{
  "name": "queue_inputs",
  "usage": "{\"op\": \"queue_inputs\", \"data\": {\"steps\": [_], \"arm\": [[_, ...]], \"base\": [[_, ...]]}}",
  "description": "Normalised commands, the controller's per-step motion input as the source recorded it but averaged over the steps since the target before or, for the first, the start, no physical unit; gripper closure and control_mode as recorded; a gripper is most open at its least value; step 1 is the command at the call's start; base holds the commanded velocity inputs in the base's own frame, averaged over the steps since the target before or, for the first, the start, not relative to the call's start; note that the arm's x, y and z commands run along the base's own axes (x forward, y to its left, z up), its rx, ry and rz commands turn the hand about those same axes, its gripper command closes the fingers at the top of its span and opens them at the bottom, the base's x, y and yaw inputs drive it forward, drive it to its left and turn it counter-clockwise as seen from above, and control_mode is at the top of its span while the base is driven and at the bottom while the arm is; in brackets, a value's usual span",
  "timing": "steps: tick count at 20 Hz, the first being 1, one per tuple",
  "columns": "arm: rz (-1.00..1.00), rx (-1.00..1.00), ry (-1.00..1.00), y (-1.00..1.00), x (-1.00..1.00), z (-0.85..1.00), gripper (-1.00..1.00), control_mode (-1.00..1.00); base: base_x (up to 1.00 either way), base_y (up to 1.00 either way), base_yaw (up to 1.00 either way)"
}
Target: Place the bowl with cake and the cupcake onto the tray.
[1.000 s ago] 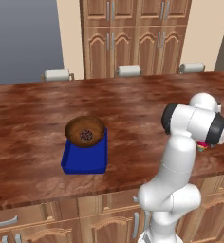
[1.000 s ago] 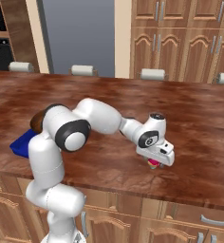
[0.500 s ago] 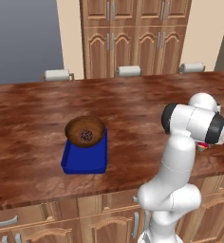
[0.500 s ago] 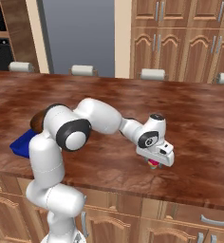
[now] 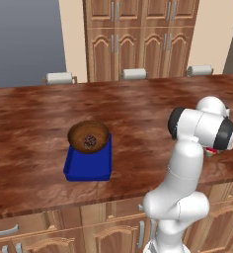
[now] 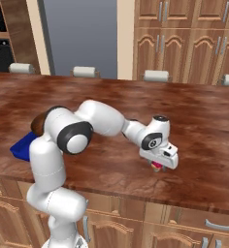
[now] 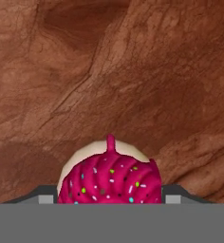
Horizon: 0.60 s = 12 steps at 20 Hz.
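- Pink-frosted cupcake [image 7: 109, 178] sits between the gripper's [image 6: 157, 166] jaws, closed onto it, near the counter's [image 5: 138, 108] front edge.
- Wooden bowl with cake [image 5: 89, 137] already rests on the tray [image 5: 87, 165].
- Risk: soft frosting may slip during lifting.

- A kitchen: a long brown wood-grain tabletop [image 5: 49, 118] with drawers below.
- At 12 o'clock, tall panelled wooden cabinets [image 5: 138, 34].
- A built-in oven [image 6: 0, 34] at 10 o'clock.

Cupcake [image 7: 109, 182] base below frame edge
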Motion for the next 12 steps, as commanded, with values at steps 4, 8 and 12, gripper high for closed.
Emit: {"op": "queue_inputs", "data": {"steps": [4,8,12], "arm": [[0.0,0.0,0.02,0.0,0.0,0.45,1.0,-1.0],[0.0,0.0,0.01,0.0,0.0,0.45,1.0,-1.0],[0.0,0.0,0.0,0.2,0.0,0.34,1.0,-1.0]], "base": [[0.0,0.0,0.0],[0.0,0.0,0.0],[0.0,0.0,0.0]]}}
